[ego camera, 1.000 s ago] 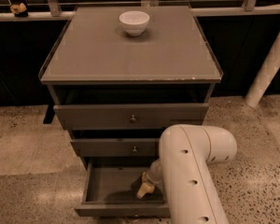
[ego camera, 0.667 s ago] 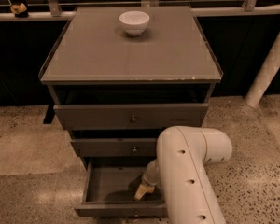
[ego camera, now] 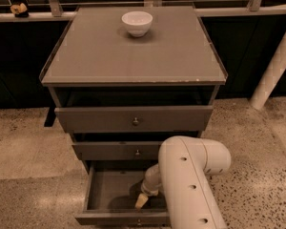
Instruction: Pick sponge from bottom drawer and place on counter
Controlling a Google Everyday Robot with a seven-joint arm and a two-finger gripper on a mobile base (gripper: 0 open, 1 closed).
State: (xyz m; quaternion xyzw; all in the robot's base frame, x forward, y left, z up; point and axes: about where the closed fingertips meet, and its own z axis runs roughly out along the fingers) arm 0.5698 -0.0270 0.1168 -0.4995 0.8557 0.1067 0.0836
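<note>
Down inside the open bottom drawer we see the gripper, low toward the front right. Whether it is clenched or released we cannot tell. We cannot make out the sponge there. Up on the counter stands a white bowl — near the back edge.

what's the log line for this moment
gripper: in open grey-brown bottom drawer | yellow sponge: not visible | flat grey-brown counter: round white bowl
</note>
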